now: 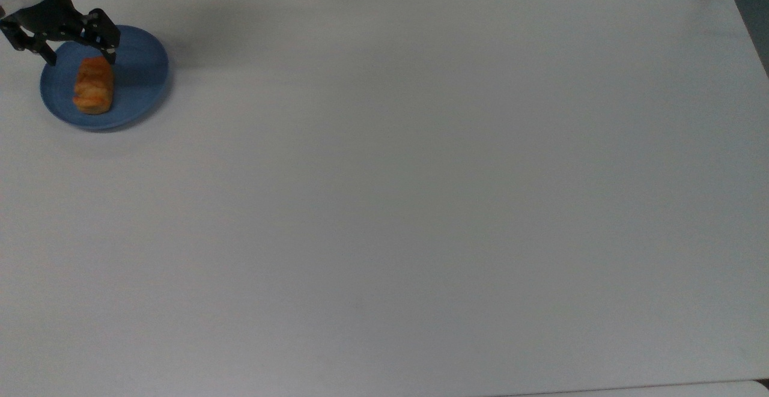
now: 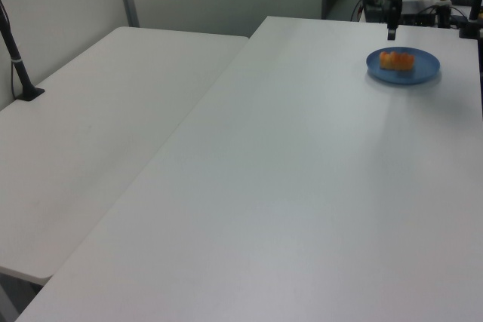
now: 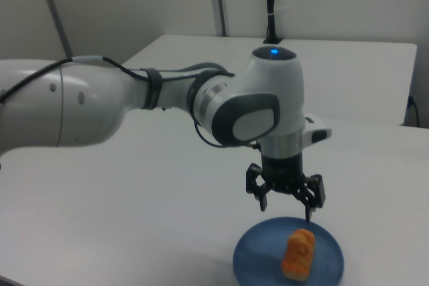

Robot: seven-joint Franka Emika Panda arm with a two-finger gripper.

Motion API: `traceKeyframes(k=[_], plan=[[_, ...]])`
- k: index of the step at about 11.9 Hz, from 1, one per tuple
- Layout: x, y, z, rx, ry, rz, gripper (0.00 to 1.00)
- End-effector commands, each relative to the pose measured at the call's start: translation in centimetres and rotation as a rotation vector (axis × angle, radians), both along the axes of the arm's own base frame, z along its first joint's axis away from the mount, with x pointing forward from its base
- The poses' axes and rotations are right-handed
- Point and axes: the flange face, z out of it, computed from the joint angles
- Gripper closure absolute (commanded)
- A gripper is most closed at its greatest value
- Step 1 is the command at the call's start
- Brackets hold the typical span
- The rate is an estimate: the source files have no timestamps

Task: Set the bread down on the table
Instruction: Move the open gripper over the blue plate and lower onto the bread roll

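The black two-finger gripper [image 1: 80,58] hangs just above the round blue plate [image 1: 139,78], its fingers spread wide and gripping nothing. The small golden-orange ridged bread [image 1: 94,85] lies on that plate, which sits near a corner of the plain white table [image 1: 420,205]

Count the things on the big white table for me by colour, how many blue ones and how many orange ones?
Blue: 1, the plate.
Orange: 1, the bread, lying on the plate.
Total: 2 things on the table.
The robot's black claw hangs open just above the plate, not on the table, so it is not counted.
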Motion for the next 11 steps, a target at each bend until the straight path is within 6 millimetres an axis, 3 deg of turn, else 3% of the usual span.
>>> traceKeyframes(k=[1,5,10,11], plan=[[-0.7,-0.4,-3.1,-0.021,0.003,0.02,0.0],[-1.3,-2.0,-6.9,-0.074,0.006,0.022,0.0],[-2.2,-1.8,-9.8,-0.088,0.028,0.038,0.0],[-2.3,-1.9,-10.1,-0.095,0.036,0.046,0.11]])
